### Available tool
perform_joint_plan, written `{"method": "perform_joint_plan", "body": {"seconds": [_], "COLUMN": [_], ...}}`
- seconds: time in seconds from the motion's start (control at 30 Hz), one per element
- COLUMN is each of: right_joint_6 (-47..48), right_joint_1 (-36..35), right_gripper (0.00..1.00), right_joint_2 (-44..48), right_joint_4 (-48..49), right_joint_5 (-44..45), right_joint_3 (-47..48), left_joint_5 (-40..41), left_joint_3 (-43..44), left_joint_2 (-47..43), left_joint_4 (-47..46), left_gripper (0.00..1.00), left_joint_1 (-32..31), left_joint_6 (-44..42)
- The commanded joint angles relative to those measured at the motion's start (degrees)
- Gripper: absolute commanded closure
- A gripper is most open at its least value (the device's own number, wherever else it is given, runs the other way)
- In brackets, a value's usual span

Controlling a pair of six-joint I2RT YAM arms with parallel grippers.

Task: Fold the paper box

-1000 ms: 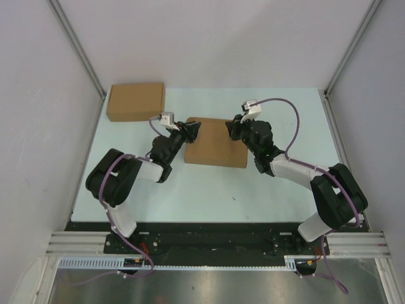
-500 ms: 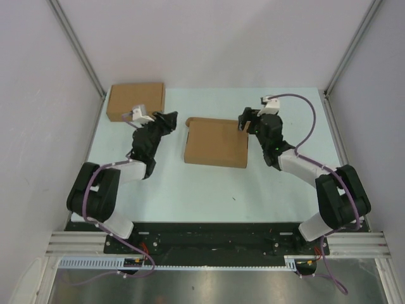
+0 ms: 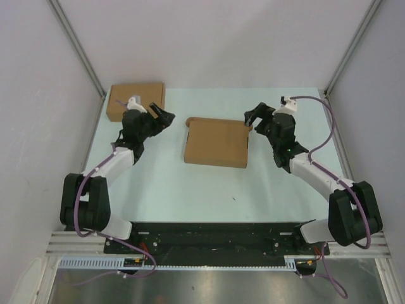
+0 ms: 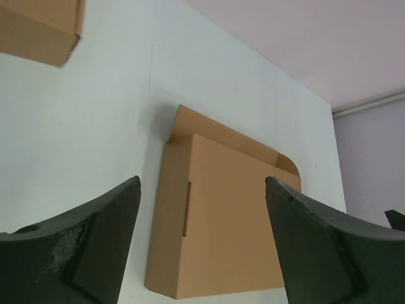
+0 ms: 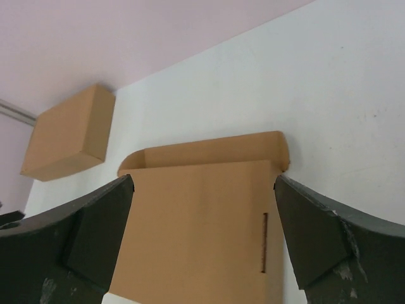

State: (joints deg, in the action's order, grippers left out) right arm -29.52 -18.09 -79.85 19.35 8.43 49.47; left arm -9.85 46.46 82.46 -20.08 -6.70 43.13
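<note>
As both pincers (image 3: 161,114) (image 3: 253,114) gape apart, the paper box (image 3: 215,142) lies with edges free.

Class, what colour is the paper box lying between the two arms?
Plain brown cardboard, no print. The paper box shows best in the right wrist view.

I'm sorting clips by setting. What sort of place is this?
Likely a robot lab work cell: plain panel walls on metal posts enclose a pale table, with the left arm and right arm bolted at its near edge.
</note>
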Motion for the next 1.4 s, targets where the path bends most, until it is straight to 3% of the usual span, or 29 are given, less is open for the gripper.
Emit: {"method": "perform_joint_plan", "body": {"seconds": [0.0,0.03,0.07,0.13,0.2,0.3,0.43,0.83,1.37], "right_joint_6": [-12.29,-15.02,-15.48,-13.66,-7.70,-6.09,-6.43,-5.11,-3.00], "right_joint_1": [3.87,7.59,11.37,13.35,9.85,8.42,7.37,5.17,4.29], "right_gripper": [0.00,0.00,0.00,0.00,0.00,0.00,0.00,0.07,0.25], "right_joint_2": [1.11,-0.29,-2.56,-6.54,-6.19,-10.29,-14.35,-25.78,-30.71], "right_joint_4": [-4.15,-4.06,-1.10,0.94,-0.01,-4.31,-2.93,-0.19,-0.37], "right_joint_5": [8.50,-9.04,-18.18,-25.71,-22.77,-21.26,-22.04,-21.70,-22.05], "right_joint_3": [-0.43,-0.69,-0.78,-0.78,-0.69,2.46,3.08,9.23,12.14], "left_joint_5": [1.07,0.45,-1.82,-4.21,-7.19,-10.80,-13.18,-13.18,-12.13], "left_joint_3": [9.70,11.36,12.16,15.05,15.07,15.85,18.32,22.79,27.11], "left_joint_2": [2.70,3.41,4.98,7.44,8.42,10.96,15.80,23.54,30.30], "left_joint_4": [13.12,14.61,16.71,18.83,18.15,16.56,16.92,17.61,22.00], "left_gripper": [0.12,0.06,0.00,0.00,0.00,0.00,0.00,0.04,0.17], "left_joint_1": [-3.76,-3.67,-3.67,-3.67,-3.67,-3.67,-3.85,-6.48,-8.42], "left_joint_6": [-6.49,-6.66,-7.53,-10.17,-11.31,-12.20,-12.11,-15.27,-18.44]}}
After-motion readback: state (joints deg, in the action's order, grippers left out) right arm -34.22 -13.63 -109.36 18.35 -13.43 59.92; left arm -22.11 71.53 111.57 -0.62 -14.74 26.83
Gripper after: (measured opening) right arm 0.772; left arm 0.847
